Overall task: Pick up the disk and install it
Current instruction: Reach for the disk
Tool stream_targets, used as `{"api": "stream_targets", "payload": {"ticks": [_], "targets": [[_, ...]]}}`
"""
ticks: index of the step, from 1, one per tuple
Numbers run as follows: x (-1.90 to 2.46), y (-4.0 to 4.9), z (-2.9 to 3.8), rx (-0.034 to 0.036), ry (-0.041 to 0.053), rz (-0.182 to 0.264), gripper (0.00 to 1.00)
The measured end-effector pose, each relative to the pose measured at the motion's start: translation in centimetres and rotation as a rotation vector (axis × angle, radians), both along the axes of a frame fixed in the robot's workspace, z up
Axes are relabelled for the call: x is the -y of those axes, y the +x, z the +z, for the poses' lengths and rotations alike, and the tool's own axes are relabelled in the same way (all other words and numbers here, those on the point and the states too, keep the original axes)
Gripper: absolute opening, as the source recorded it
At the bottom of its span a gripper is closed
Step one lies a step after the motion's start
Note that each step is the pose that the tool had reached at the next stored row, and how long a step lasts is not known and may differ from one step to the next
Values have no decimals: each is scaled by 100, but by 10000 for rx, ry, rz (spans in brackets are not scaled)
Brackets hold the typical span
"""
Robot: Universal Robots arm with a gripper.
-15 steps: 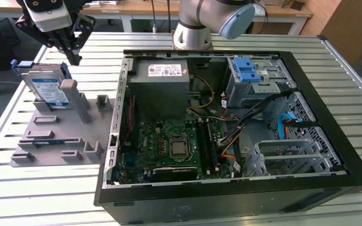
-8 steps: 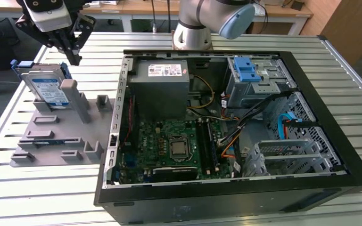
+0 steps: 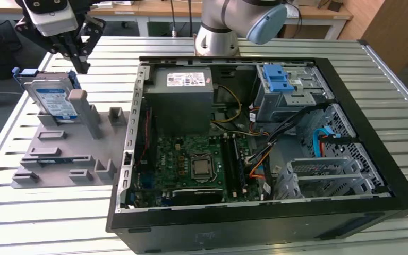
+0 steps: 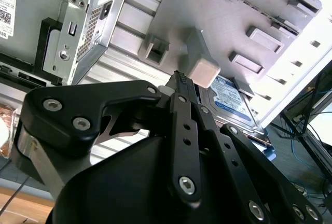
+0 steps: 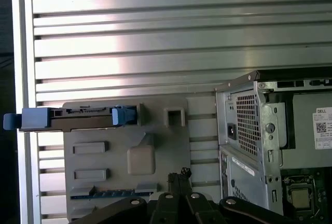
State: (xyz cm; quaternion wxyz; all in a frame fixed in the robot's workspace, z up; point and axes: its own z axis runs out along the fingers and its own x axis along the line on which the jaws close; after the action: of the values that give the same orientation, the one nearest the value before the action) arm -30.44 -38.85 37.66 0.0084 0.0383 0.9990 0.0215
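flat silver metal hard drive (image 3: 53, 101) in its blue bracket, stood on edge in grey slotted holder (image 3: 62, 159) | tool (image 3: 82, 66) seen pressed together, empty, just above | stiff, dense, shock-shy — probably best gripped across bracket edges

A slatted metal table (image 3: 41, 223) carried three things. A grey plastic fixture (image 3: 55, 159) lay flat on the exterior view's left, its edge just beside an open black computer case (image 3: 261, 228). The case lay on its side and took up the middle and the exterior view's right. The arm's base (image 3: 217, 40) stood at the far edge, behind the case. The disk (image 3: 53, 101) stood upright in a slot at the fixture's far end, off the slats.
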Motion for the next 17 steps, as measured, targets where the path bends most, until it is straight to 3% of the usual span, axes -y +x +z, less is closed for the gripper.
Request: {"api": "stream_targets", "payload": {"ticks": [6, 17], "targets": [[0, -79, -4, 0, 0, 1, 11], [0, -87, -4, -1, -1, 1, 11]]}}
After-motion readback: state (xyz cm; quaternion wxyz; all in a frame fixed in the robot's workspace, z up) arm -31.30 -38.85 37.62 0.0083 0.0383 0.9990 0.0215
